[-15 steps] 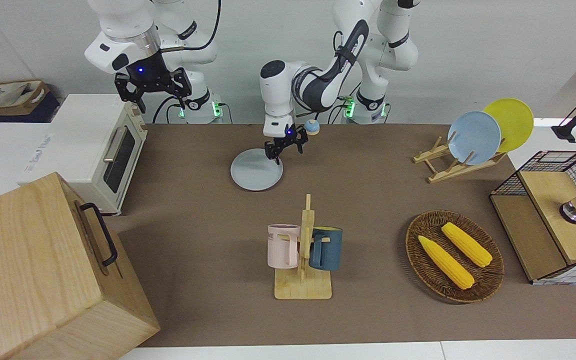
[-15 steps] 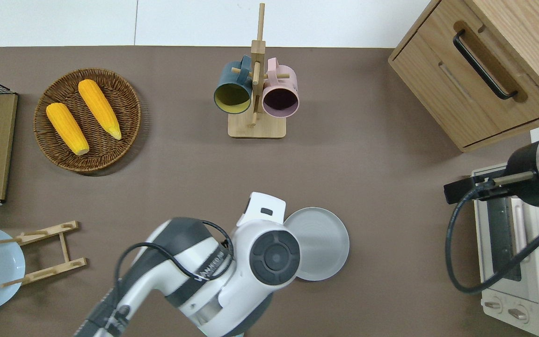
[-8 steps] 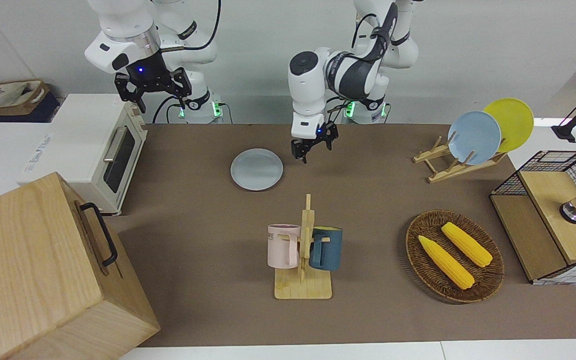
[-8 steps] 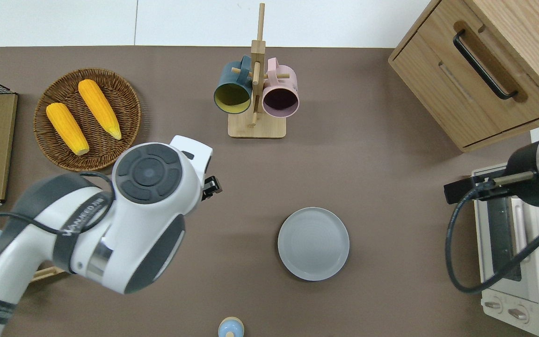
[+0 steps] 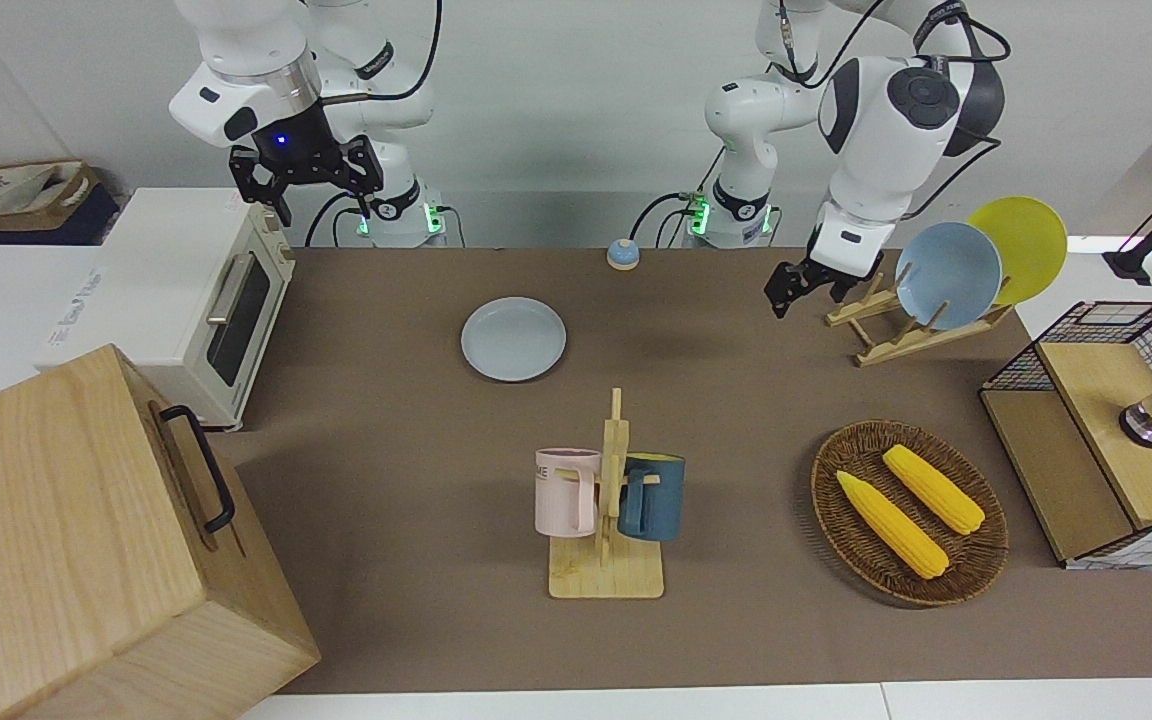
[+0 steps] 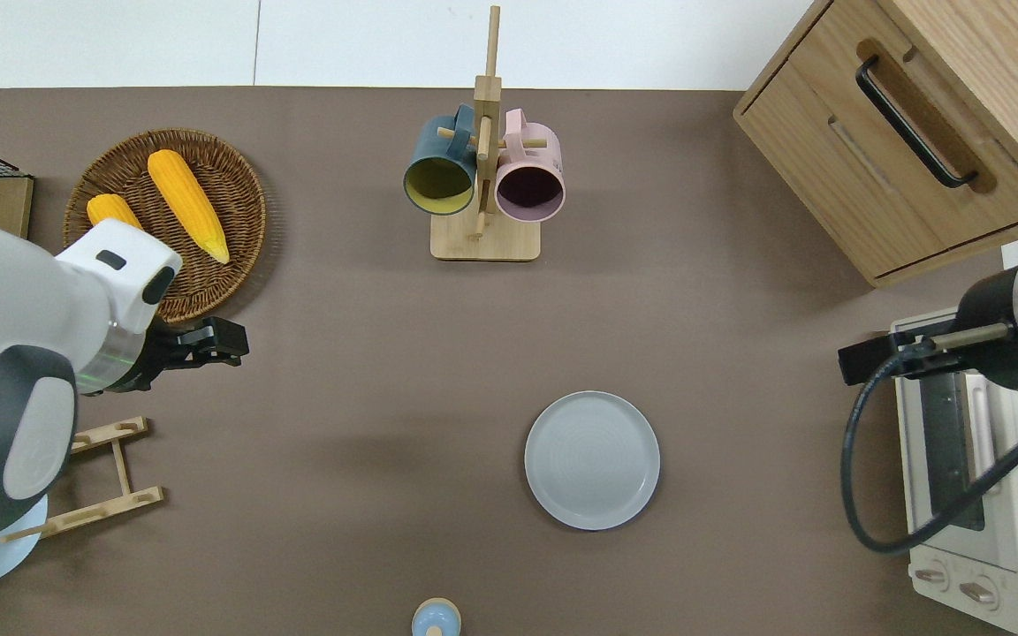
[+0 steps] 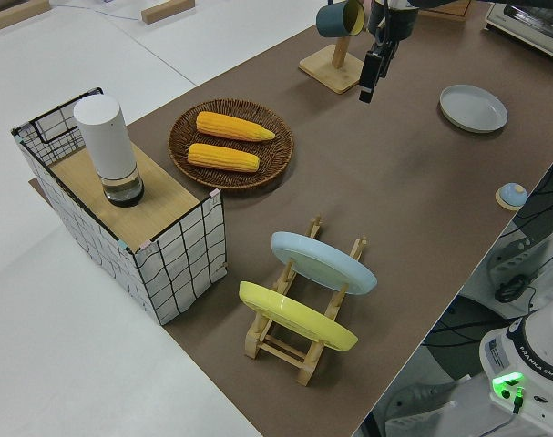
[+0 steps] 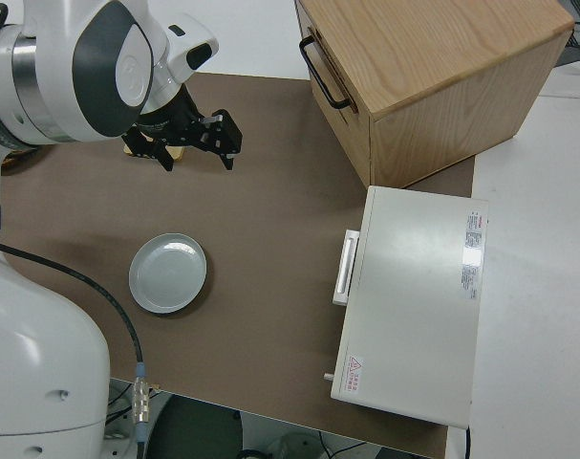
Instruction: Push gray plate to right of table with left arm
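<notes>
gray plate (image 5: 514,338): found flat on the table (image 5: 386,430), roughly mid-length and in the half nearer to the robots. It's nearer to the robots than the mug rack (image 5: 609,510), toward the toaster oven's (image 5: 198,292) end from it. Nothing is touching it.

left gripper (image 6: 224,340): seen up in the air, well apart from the gray plate and holding nothing. In the overhead view it's over bare tabletop just beside the rim of the corn basket (image 6: 208,265), toward the left arm's end of the table. The fingers are spread.

left arm (image 5: 886,110): bent over the dish rack (image 5: 901,325), where a sky-blue plate (image 5: 948,275) and a yellow plate (image 5: 1021,245) are propped on edge.

right gripper (image 5: 304,172): parked, with the fingers spread apart and nothing between them.

corn basket: two cobs of corn (image 5: 911,505) are laid in it side by side.

mug rack: a pink mug (image 5: 566,490) and a dark teal mug (image 5: 652,497) are hung on it, one on each side of the post.

small blue knob thing (image 5: 622,254): sat on the table at the edge by the robots, nearer to them than the gray plate.

wooden cabinet (image 5: 86,540): placed at the right arm's end of the table, farther from the robots than the toaster oven.

wire crate (image 7: 130,209): placed at the left arm's end, with a white cylinder (image 7: 107,146) stood on its wooden top.
</notes>
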Motion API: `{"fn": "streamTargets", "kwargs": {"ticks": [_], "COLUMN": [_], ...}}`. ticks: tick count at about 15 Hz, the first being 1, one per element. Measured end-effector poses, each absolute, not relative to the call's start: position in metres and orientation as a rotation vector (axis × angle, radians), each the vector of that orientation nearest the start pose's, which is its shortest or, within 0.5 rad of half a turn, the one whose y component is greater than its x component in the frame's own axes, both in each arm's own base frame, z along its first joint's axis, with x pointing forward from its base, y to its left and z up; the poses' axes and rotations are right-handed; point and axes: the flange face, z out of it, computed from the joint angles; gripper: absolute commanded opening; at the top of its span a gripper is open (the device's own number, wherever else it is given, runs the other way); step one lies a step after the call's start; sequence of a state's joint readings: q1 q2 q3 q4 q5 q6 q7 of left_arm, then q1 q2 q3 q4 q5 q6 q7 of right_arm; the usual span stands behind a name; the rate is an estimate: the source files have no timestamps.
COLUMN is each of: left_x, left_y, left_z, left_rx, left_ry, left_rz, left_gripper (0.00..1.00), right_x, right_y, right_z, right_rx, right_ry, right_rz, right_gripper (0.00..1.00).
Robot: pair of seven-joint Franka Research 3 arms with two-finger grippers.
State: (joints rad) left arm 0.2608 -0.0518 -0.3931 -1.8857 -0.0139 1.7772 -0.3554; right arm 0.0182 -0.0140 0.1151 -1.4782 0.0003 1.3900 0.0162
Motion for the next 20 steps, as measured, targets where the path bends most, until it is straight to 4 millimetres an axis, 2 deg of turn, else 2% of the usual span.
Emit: {"fn": "streamTargets", "kwargs": {"ticks": [4,7,12,16,20], "left_x": [0.535,0.531,0.526,0.527,0.527], "left_y": [-0.044,-0.032,-0.034,-0.049,-0.053], "left_z": [0.524,0.53,0.537,0.553,0.555], "left_rx": [-3.111,-3.119,-3.12,-3.123,-3.123], "left_ry": [-0.266,-0.199,-0.17,-0.123,-0.111], "left_rz": [0.098,0.106,0.125,0.075,0.07], "left_gripper": [1.0,1.0,1.0,1.0,1.0], "right_x": [0.526,0.526,0.526,0.526,0.526], "right_y": [0.071,0.071,0.071,0.071,0.071], "right_z": [0.66,0.66,0.66,0.66,0.66], "right_rx": [-3.141,-3.141,-3.141,-3.141,-3.141], "right_ry": [-0.184,-0.184,-0.184,-0.184,-0.184], "right_rz": [0.117,0.117,0.117,0.117,0.117], "right_gripper": [0.983,0.983,0.983,0.983,0.983]}}
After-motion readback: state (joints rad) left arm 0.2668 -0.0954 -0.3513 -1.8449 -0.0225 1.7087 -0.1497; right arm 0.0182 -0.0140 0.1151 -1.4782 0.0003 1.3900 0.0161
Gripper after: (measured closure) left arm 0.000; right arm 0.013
